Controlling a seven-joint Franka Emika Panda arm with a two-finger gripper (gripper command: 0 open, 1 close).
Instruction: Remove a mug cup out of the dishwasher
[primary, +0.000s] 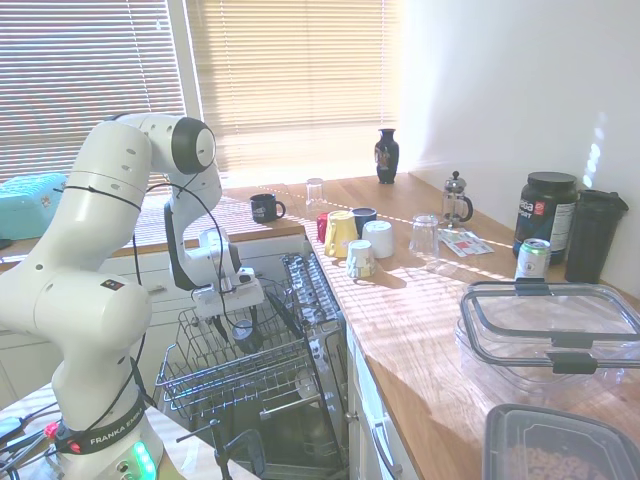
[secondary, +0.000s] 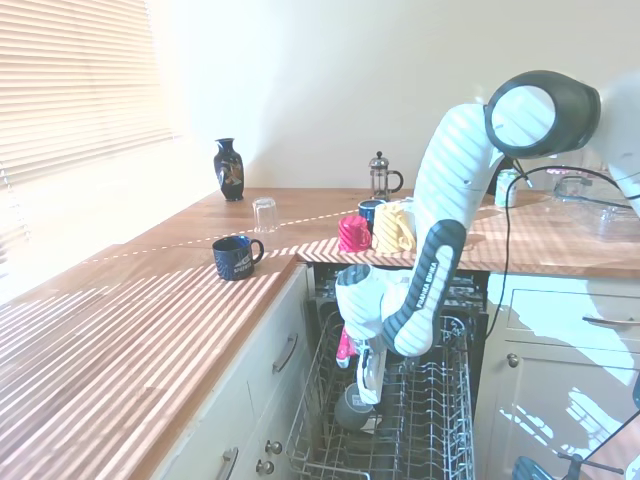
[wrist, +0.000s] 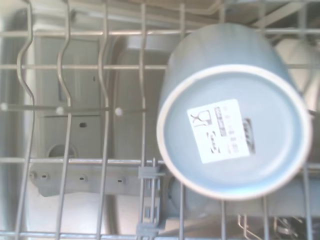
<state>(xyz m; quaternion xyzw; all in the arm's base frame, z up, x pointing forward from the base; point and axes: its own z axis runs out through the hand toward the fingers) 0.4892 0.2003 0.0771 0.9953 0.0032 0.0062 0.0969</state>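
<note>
White label on mug cup (wrist: 232, 132) base, unreadable; end effector (secondary: 366, 392) state unclear.

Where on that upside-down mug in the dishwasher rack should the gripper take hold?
Probably across the round side wall just below the base, coming straight down from above. The mug cup sits bottom-up in the wire rack, so its rim is out of reach and no handle shows. The gripper hangs right above it.
</note>
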